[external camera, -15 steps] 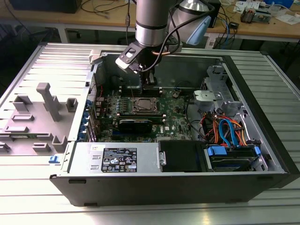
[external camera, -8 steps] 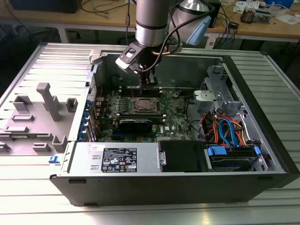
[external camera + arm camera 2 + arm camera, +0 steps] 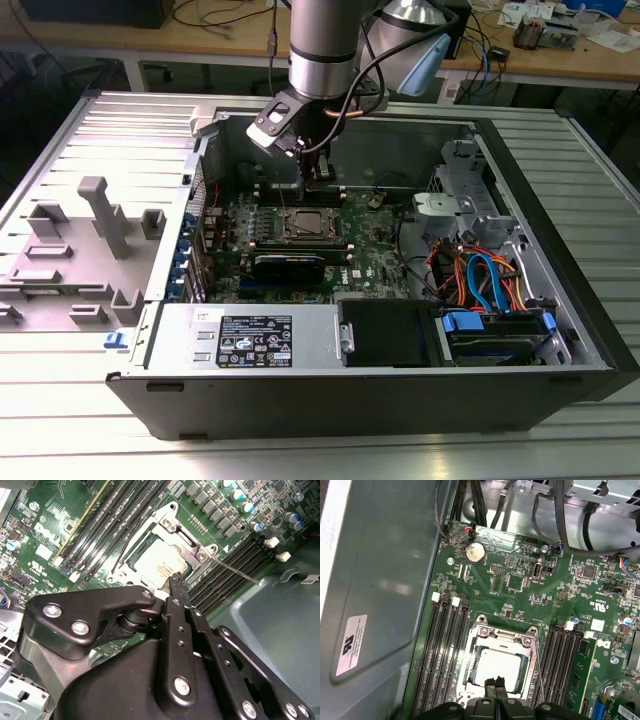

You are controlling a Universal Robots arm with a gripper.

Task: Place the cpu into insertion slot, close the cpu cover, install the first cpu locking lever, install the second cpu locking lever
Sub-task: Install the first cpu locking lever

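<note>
Hanging in from twelve o'clock of the exterior view, the arm [image 3: 325, 50] has its gripper [image 3: 318, 185] low inside the open computer case [image 3: 560, 260], just above the green motherboard [image 3: 370, 262]. The insertion slot [image 3: 304, 226] lies at the gripper's six o'clock. At the slot's nine o'clock, outside the case, grey fixtures [image 3: 100, 215] stand on the ribbed table [image 3: 60, 420]. At its four o'clock lie orange and blue cables [image 3: 480, 280], and at six o'clock a labelled power supply [image 3: 250, 340].

In the second wrist view the fingertips [image 3: 176, 581] are pressed together with nothing between them, poised over the slot's edge. The cpu [image 3: 157, 562] sits in the slot, its silver top showing through the cut-out of the cpu cover [image 3: 189, 547], which lies flat around it. A thin locking lever [image 3: 237, 571] reaches from the cover's corner across the memory slots [image 3: 225, 578].

In the first wrist view the closed fingertips [image 3: 490, 683] overlap one edge of the cpu [image 3: 497, 664]; whether they touch it I cannot tell. The cpu cover [image 3: 502, 639] frames the chip, the lever [image 3: 538, 672] runs along one side, and memory slots [image 3: 445, 650] flank the socket.
</note>
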